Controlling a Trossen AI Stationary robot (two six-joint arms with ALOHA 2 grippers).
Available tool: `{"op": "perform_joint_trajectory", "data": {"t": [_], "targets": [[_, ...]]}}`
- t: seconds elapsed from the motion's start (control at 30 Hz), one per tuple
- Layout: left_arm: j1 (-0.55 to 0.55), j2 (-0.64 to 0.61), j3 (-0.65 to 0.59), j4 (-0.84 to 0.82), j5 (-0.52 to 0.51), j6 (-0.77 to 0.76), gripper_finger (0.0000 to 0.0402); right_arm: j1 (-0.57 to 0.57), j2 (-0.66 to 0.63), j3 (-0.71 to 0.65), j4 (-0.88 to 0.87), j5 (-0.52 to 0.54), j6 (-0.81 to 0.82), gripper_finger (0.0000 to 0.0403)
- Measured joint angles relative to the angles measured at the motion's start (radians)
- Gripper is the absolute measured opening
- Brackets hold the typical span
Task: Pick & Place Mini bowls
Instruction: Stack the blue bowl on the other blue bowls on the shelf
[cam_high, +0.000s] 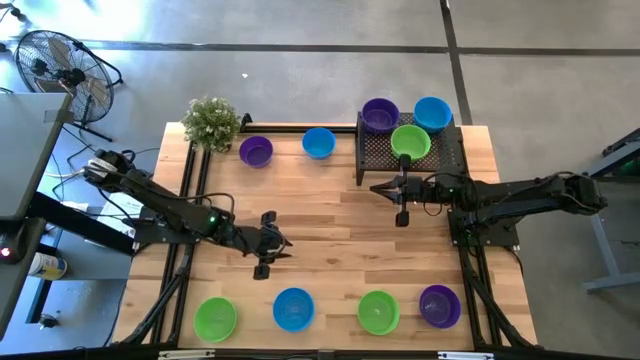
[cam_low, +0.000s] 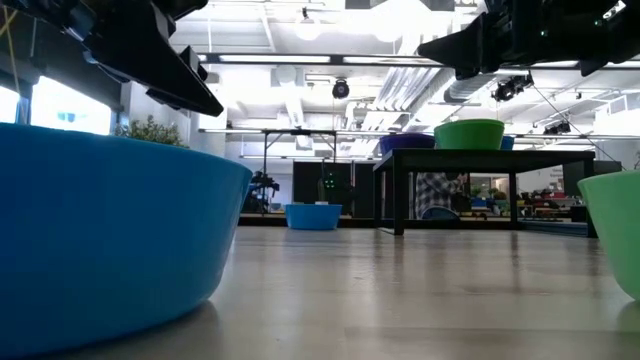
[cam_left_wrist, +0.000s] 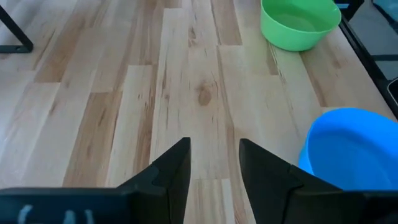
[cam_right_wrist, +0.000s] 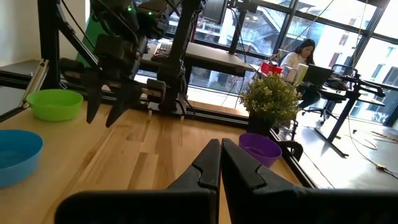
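I have the left gripper (cam_high: 268, 248) hanging over bare wood in the middle of the desk (cam_high: 330, 250), its fingers (cam_left_wrist: 176, 168) parted with nothing between them. That reads to me as an arm free to go for another bowl. From its wrist camera, the blue bowl (cam_left_wrist: 348, 149) and a green bowl (cam_left_wrist: 300, 22) on the near edge lie off to its right, so I judge one of those to be the likely next pick.

The right gripper (cam_high: 400, 190) waits just off the front edge of the black mesh tray (cam_high: 440, 160), its fingers (cam_right_wrist: 208, 165) pressed together and empty.

The tray stands at the far right corner, raised on legs, and already carries a purple bowl (cam_high: 380, 116), a blue one (cam_high: 432, 113) and a green one (cam_high: 410, 142), crowded close together. It looks like the drop-off place.

Four bowls line the near edge: green (cam_high: 215, 317), blue (cam_high: 293, 308), green (cam_high: 378, 311), purple (cam_high: 439, 305). Two more sit near the far edge, purple (cam_high: 256, 151) and blue (cam_high: 318, 142), beside the potted plant (cam_high: 211, 123) at the far left corner.

Every bowl sits upright, mouth up. Being round, none has a long axis, so approach direction hardly matters.
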Motion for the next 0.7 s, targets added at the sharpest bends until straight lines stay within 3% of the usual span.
{"op": "perform_joint_trajectory", "data": {"t": [0.17,0.4,0.7], "targets": [[-0.034,0.012,0.029,-0.017,0.002,-0.007,0.0134,0.000,0.000,0.000,0.000,0.000,0.000,0.0001],[-0.073,0.114,0.171,-0.110,-0.004,-0.011,0.0134,0.000,0.000,0.000,0.000,0.000,0.007,0.0002],[-0.073,0.254,0.323,-0.193,0.098,-0.015,0.0134,0.000,0.000,0.000,-0.005,0.000,0.008,0.0001]]}}
